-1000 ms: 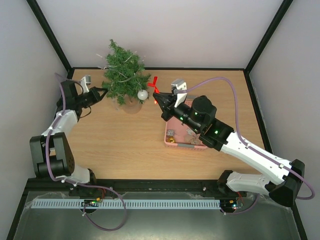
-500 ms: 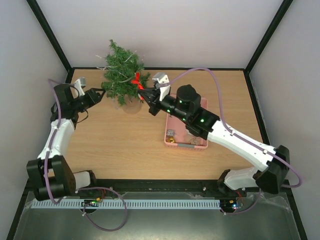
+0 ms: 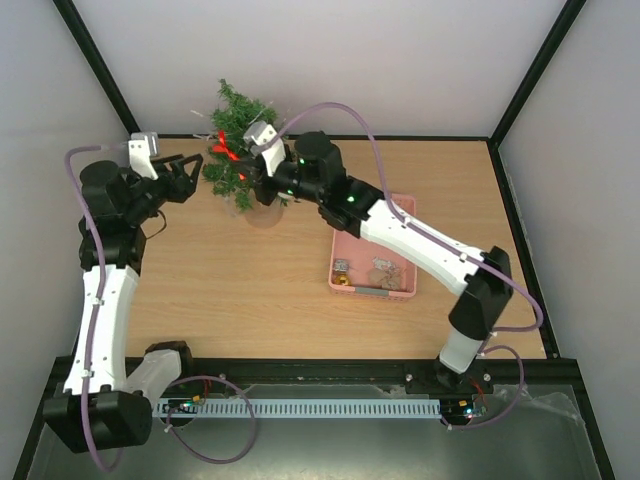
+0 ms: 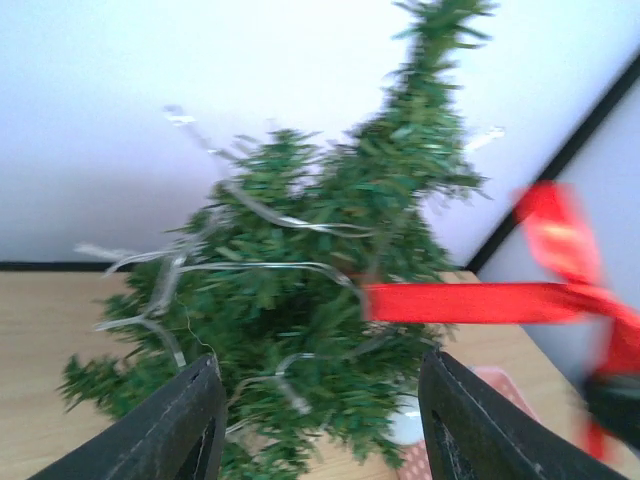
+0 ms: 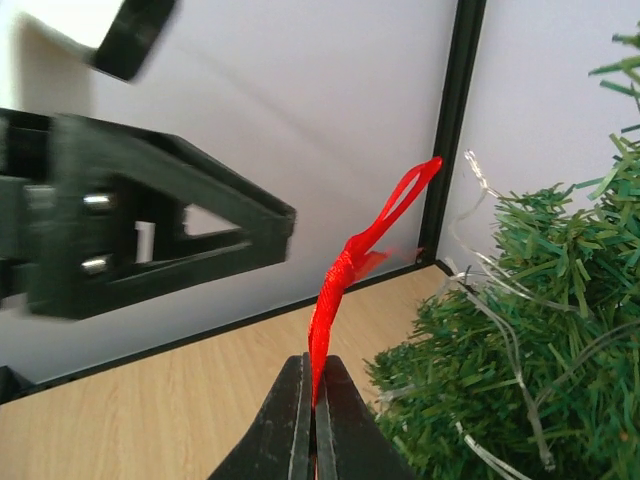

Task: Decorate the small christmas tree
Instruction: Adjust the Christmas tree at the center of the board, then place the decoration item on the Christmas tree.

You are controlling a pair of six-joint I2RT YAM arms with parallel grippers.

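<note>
At the far left corner of the wooden worktop [image 3: 250,285] stands the small bristly dark green christmas tree [image 4: 300,340], the right claw [image 5: 312,375] clenched on a red fabric ribbon loop [image 5: 325,290], apparently to hang it there, the left claw [image 3: 192,176] released alongside

A light wooden table [image 3: 250,300] fills the middle of the enclosure. Plain white walls close it in on three sides: the far wall [image 3: 400,60], the left wall [image 3: 35,130] and the right wall [image 3: 595,160]. A black frame bar climbs each far corner, the left bar [image 3: 100,70] and the right bar [image 3: 530,70], and a thin black strip [image 3: 420,138] lines the table's far edge. Along the near edge runs a black rail [image 3: 320,368], then a pale slotted duct [image 3: 300,408] on a dull grey metal surface [image 3: 330,450]. The light is soft and even.
</note>
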